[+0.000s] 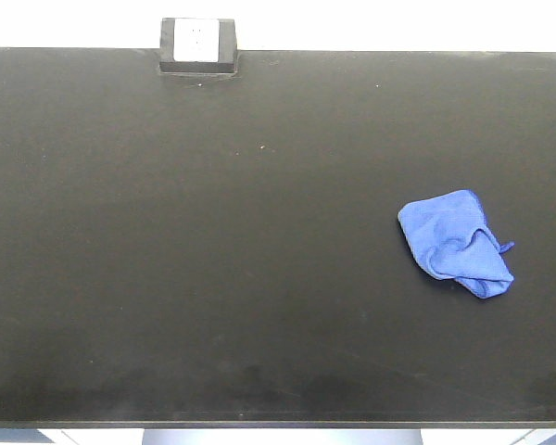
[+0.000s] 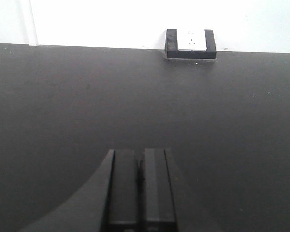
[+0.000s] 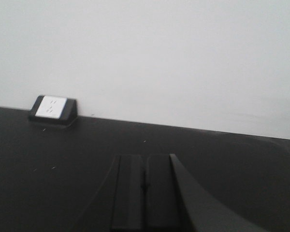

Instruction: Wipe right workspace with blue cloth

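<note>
A crumpled blue cloth [image 1: 457,244] lies on the right part of the black tabletop [image 1: 213,232] in the front view. No gripper shows in that view. In the left wrist view my left gripper [image 2: 140,159] is shut and empty, its two dark fingers pressed together above bare tabletop. In the right wrist view my right gripper [image 3: 145,162] is shut and empty as well, above bare tabletop. The cloth does not show in either wrist view.
A black socket box with a white face [image 1: 198,46] stands at the table's back edge, left of centre; it also shows in the left wrist view [image 2: 190,43] and the right wrist view [image 3: 53,110]. A white wall runs behind the table.
</note>
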